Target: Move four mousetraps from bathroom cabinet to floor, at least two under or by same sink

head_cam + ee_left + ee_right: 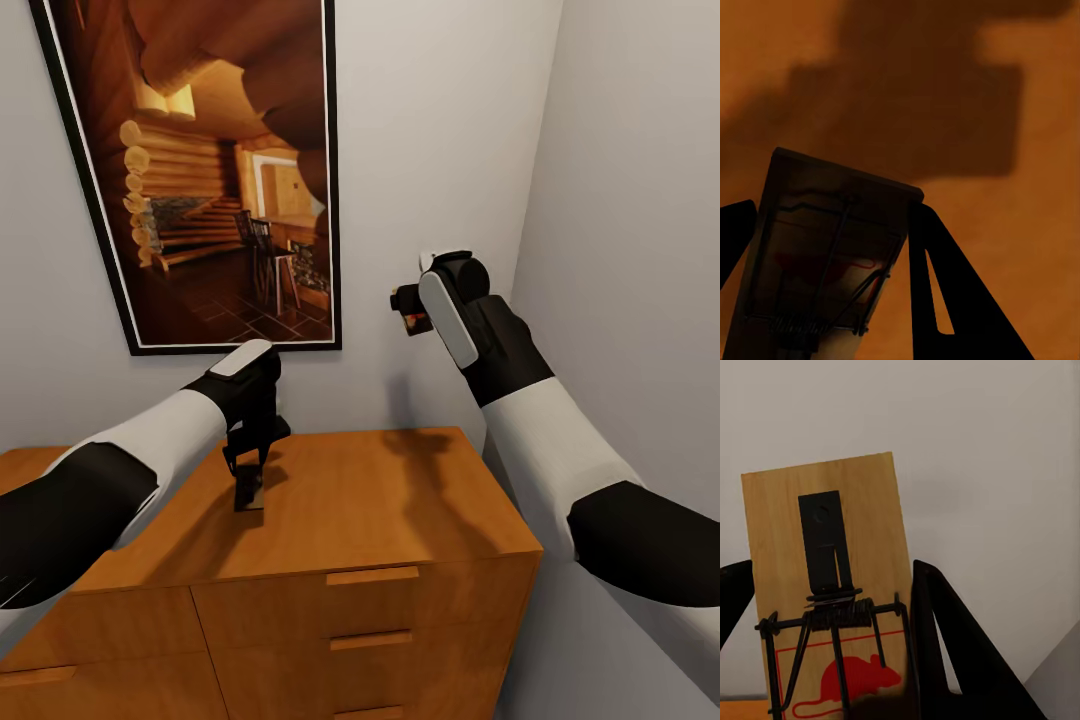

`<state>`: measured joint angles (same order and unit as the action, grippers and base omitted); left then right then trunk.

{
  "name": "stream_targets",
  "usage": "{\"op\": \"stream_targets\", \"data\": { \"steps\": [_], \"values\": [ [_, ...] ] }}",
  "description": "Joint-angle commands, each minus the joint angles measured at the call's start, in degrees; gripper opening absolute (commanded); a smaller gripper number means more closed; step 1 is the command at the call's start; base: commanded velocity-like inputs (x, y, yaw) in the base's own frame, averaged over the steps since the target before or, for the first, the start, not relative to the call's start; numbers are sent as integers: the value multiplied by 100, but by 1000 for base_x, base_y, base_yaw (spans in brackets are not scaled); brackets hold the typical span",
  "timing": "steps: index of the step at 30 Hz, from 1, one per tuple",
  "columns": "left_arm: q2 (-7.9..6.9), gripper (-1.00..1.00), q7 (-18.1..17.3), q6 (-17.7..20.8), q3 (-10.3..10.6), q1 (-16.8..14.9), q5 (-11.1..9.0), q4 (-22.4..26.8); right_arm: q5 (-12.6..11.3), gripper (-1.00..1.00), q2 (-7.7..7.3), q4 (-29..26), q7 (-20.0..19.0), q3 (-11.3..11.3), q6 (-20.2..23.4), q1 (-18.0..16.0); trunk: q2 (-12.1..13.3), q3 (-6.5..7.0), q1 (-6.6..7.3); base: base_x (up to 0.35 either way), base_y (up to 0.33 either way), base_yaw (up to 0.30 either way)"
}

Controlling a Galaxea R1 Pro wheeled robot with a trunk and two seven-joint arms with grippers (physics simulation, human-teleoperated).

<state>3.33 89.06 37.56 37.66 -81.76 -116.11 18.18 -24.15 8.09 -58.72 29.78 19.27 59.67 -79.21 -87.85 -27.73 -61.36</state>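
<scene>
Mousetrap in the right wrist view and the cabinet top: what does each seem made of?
Mousetrap: pale matt wood, by its fine grain, with dark wire and plate parts that look like metal. Cabinet top: orange-brown wood or veneer, smooth with a faint sheen.

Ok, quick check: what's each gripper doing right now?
Left gripper: shut on a flat tan wooden mousetrap, just above the orange-brown cabinet top.
Right gripper: shut on a second mousetrap, raised.

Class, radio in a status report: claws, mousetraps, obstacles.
Left claw shut on mousetrap, low over cabinet top. Right claw shut on second mousetrap, raised near wall. Nothing blocking.
</scene>
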Motion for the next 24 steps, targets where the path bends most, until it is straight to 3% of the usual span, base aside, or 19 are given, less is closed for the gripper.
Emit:
{"op": "stream_targets", "data": {
  "steps": [1,9,19,21,22,24],
  "values": [
    [-4,-100,28,61,48,-8,-53,3,-71,-100,-1,-2,70,9,7,-6,-4,-7,0,0,0,0],
    [-4,-100,28,61,48,-8,-53,3,-71,-100,-1,-2,70,9,7,-6,-4,-7,0,0,0,0],
    [-53,-100,-134,79,-271,255,-12,325,-193,-100,90,17,71,15,5,91,397,224,220,0,0,0],
    [-54,-100,-139,79,-282,265,-6,389,-198,-100,93,18,71,13,7,95,397,240,220,0,0,0],
    [-55,-100,-140,80,-285,267,-5,746,-200,-100,93,18,71,12,7,96,397,248,220,0,0,0],
    [-55,-100,-142,82,-289,270,-2,757,-202,-100,95,18,72,9,8,97,397,260,220,0,0,0]
  ]
}}
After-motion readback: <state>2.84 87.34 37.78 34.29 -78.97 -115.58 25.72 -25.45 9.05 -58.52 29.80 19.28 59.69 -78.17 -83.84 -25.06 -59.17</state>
